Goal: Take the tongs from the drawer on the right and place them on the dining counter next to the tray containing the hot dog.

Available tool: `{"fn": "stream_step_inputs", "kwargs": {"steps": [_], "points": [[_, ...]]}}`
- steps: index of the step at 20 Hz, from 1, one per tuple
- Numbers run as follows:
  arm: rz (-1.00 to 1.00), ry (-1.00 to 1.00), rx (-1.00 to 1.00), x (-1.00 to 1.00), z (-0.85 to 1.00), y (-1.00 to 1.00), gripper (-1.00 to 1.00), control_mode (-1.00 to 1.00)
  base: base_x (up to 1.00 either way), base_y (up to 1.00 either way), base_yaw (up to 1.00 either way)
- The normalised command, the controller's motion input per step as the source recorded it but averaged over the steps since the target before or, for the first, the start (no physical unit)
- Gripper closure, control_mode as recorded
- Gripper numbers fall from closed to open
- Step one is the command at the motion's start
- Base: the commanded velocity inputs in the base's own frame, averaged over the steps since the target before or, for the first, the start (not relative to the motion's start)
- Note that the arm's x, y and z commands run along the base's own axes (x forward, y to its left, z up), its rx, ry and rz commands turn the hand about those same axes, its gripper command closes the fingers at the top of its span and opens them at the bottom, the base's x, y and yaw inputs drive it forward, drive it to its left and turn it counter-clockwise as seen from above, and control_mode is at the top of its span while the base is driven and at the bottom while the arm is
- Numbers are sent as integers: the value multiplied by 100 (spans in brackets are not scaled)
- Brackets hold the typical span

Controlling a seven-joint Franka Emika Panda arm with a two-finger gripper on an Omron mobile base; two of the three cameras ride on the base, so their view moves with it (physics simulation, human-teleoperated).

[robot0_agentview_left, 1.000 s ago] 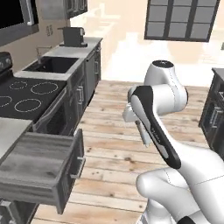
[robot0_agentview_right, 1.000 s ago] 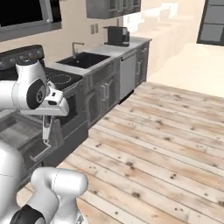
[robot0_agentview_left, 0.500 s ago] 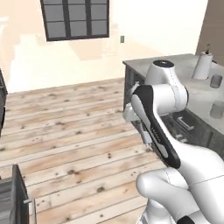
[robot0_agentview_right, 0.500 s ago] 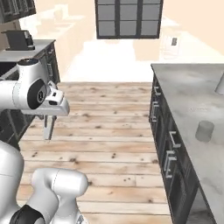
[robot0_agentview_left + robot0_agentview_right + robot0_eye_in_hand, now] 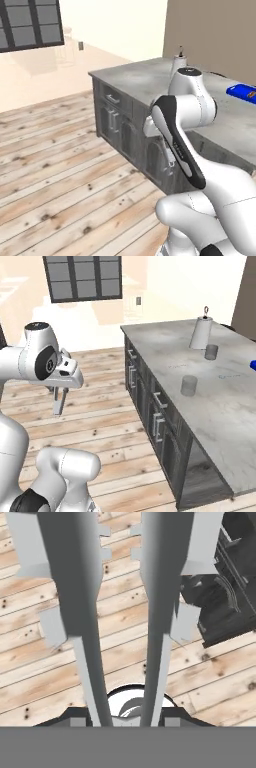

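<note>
Wood-plank floor beneath gripper [image 5: 58, 404], clenched on tongs [image 5: 122, 612], long axis hanging downward. Dining counter [image 5: 210, 386] stands to right in right base view; tray [image 5: 242, 92] at far right end, well apart from gripper.

Open plank floor [image 5: 45, 637] below the jaws; dark-fronted marble island counter [image 5: 220, 401] beside them carries grey cups [image 5: 189, 385], white paper towel roll [image 5: 202, 333].

The robot arm [image 5: 35, 358] is white, round and smooth, with shiny fat parts. Dark black bands sit at its joints. Its base is a fat white lump.
</note>
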Motion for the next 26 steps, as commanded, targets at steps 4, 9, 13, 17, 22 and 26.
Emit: {"fn": "stream_step_inputs", "kwargs": {"steps": [4, 9, 13, 17, 22, 26], "points": [[0, 0, 0, 0, 0, 0, 100, 100, -2, 0, -27], [0, 0, 0, 0, 0, 0, 100, 100, -3, 0, -28], [0, 0, 0, 0, 0, 0, 100, 100, -11, -5, -29], [0, 0, 0, 0, 0, 0, 100, 100, -5, -23, -34], [0, 0, 0, 0, 0, 0, 100, 100, 0, -34, -40], [0, 0, 0, 0, 0, 0, 100, 100, -1, -51, -43]]}}
